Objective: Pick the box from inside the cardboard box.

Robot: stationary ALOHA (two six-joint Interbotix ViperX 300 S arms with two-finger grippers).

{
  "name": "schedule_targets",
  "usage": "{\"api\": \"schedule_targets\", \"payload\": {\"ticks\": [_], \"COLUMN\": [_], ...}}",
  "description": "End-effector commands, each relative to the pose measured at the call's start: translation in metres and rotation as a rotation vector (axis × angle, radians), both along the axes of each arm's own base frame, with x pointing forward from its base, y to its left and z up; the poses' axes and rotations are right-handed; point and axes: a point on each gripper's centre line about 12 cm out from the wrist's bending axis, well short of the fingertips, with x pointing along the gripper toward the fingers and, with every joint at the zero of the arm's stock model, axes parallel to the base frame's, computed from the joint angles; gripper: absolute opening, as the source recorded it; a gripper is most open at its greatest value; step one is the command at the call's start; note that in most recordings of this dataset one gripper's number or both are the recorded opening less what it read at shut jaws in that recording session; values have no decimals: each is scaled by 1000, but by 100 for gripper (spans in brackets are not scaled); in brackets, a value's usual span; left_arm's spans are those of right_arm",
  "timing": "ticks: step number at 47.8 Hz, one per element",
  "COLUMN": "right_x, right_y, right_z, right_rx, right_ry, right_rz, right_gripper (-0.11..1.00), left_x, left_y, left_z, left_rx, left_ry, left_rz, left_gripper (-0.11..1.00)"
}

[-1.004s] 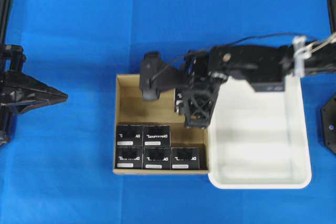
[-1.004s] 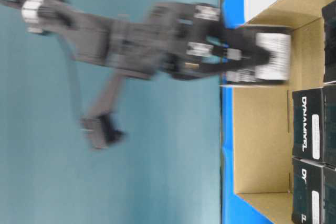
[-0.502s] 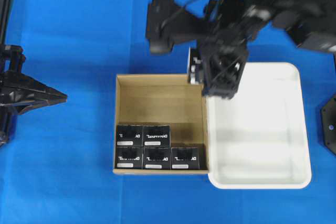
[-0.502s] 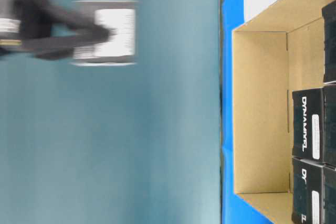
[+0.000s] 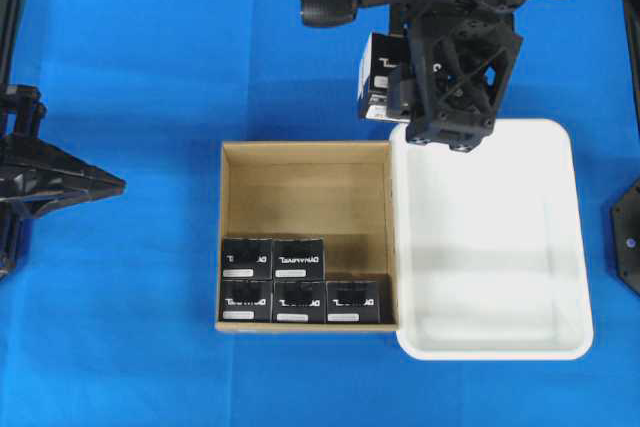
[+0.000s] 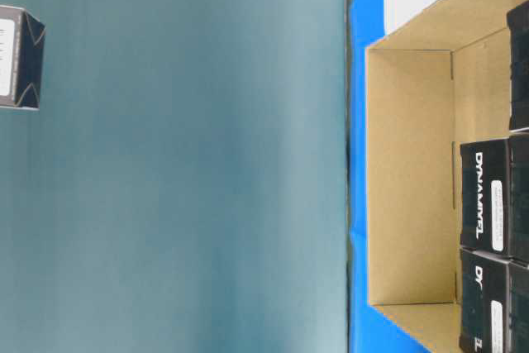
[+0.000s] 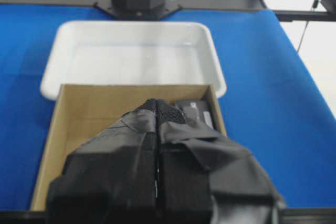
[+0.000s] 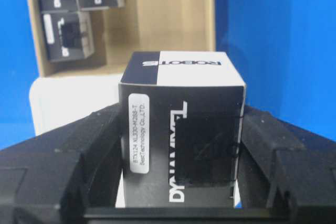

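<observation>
Above the far rim of the white tray (image 5: 575, 247), right gripper (image 5: 405, 87) pinches the box (image 5: 378, 77) between its pads, clear of the cardboard box (image 5: 305, 182); left gripper (image 5: 100, 185) pressed together, well apart.

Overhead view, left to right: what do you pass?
Left gripper → cardboard box, five black boxes along its near side → held box in the right gripper → white tray.
</observation>
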Motion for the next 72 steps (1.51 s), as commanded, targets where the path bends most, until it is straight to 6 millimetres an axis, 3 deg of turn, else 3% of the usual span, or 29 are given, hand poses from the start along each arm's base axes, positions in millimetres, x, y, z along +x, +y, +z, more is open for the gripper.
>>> {"api": "schedule_targets", "payload": {"ticks": [1, 8, 18, 42, 60, 72], "right_x": [-1, -8, -38, -85, -84, -79], "right_y": [1, -3, -11, -24, -26, -28], "right_z": [-3, -17, -40, -169, -232, -261], "right_rx": [1, -2, 6, -20, -57, -62], "right_ry": [9, 62, 130, 176, 96, 89], "right_rz": [6, 2, -23, 45, 48, 44], "right_gripper": [61, 61, 61, 61, 61, 61], "left_x": [1, 1, 1, 1, 3, 5], "left_y": [0, 0, 0, 0, 0, -1], "left_z": [12, 13, 13, 16, 21, 24], "left_rx": [-1, 0, 2, 0, 0, -2], "left_ry": [-31, -34, -32, -38, -45, -46], "left_rz": [0, -2, -2, -2, 0, -1], "left_gripper": [-6, -6, -6, -6, -6, -6]}}
